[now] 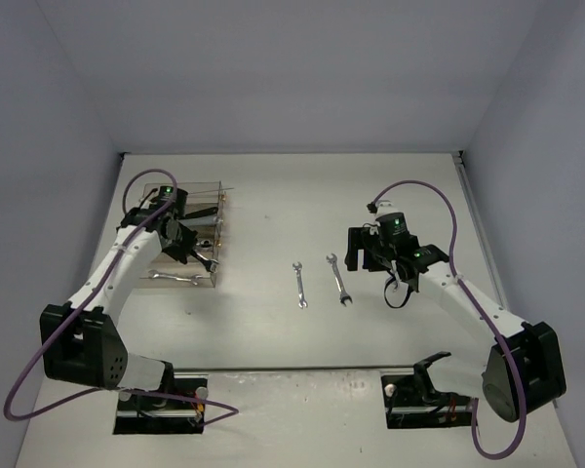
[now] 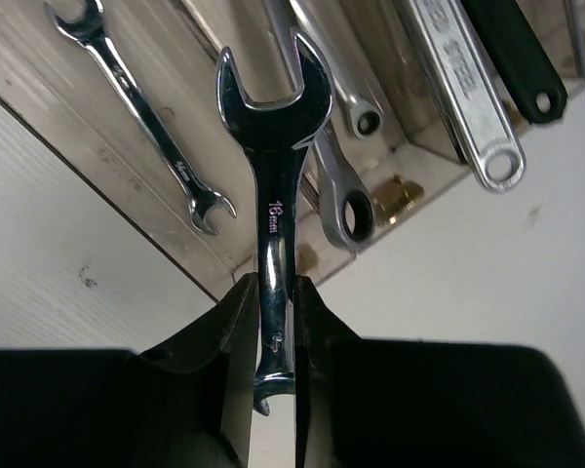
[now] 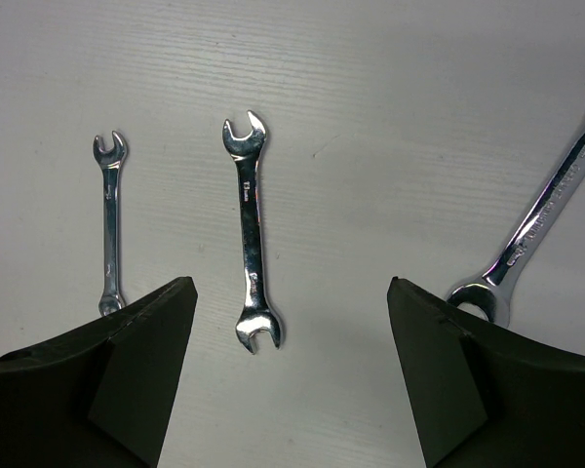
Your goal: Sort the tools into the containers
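My left gripper [image 2: 273, 292] is shut on the lower shank of a silver open-end wrench [image 2: 271, 146] marked 16 mm, holding it over the clear bins [image 2: 68, 107]; they also show in the top view [image 1: 217, 210]. The bins hold a small wrench [image 2: 141, 117], a ring wrench [image 2: 343, 200], a large wrench [image 2: 468, 107] and a black-handled tool [image 2: 517, 58]. My right gripper [image 3: 291, 292] is open and empty above the table. Ahead of it lie a small wrench [image 3: 109, 219], a medium wrench [image 3: 251, 229] and a larger wrench [image 3: 546, 214]. Two of these show mid-table [image 1: 299, 285] [image 1: 338, 280].
The left arm [image 1: 127, 263] reaches over the bins at the table's left. The right arm [image 1: 448, 283] stretches across the right side, with its purple cable [image 1: 439, 195] looping above. The table's back edge [image 1: 292, 153] meets the wall.
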`<state>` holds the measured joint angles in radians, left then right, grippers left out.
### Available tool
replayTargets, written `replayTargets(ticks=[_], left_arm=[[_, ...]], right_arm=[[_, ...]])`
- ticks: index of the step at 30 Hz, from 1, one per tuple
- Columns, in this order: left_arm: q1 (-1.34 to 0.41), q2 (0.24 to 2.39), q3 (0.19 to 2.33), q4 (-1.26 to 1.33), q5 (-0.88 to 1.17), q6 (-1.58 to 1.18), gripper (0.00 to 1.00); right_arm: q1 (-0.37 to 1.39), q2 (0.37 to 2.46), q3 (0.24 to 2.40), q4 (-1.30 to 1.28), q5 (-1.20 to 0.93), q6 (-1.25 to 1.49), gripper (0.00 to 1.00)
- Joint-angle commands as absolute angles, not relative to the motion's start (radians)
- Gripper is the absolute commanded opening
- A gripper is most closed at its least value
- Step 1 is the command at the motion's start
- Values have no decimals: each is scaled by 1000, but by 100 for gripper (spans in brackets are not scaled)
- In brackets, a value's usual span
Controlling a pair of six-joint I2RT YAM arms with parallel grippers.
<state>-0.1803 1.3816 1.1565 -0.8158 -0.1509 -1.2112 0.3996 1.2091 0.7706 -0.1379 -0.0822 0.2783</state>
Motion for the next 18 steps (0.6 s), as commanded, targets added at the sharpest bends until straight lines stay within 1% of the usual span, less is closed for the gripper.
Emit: replayTargets(ticks=[1, 6, 9, 15, 17, 18], left_arm=[[-74, 1373, 1116, -725, -115, -1311, 0], [-5, 1370, 1063, -680, -134, -1336, 0], [56, 1383, 1041, -659, -103, -1360, 0], [84, 1378, 984, -617, -84, -1425, 0], [84, 1364, 956, -616, -86, -1448, 4], [84, 1353, 939, -612, -88, -1459, 9]], right_arm=[[396, 1201, 770, -97, -64, 263, 76], [396, 1199, 767, -98, -60, 264, 77], [396, 1198, 767, -98, -65, 264, 76], [396, 1200, 770, -98, -64, 263, 76], [395, 1200, 770, -98, -63, 264, 76], [396, 1201, 770, -98, -61, 264, 76]])
